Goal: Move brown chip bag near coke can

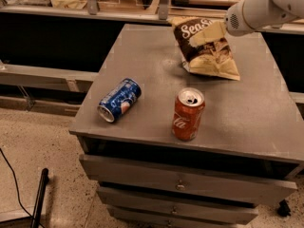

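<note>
The brown chip bag [207, 56] stands tilted at the back right of the grey table [256, 113], its lower edge on or just above the top. My gripper [209, 33] reaches in from the upper right on a white arm and is open at the bag's upper part, with a pale finger lying across its front. The coke can [188, 115] stands upright near the table's front edge, a short way in front of the bag and apart from it.
A blue Pepsi can [119, 99] lies on its side at the front left of the table. Drawers [180, 184] sit below the table top. A counter with railing [95, 13] runs behind. A dark pole [38, 198] leans at the lower left on the floor.
</note>
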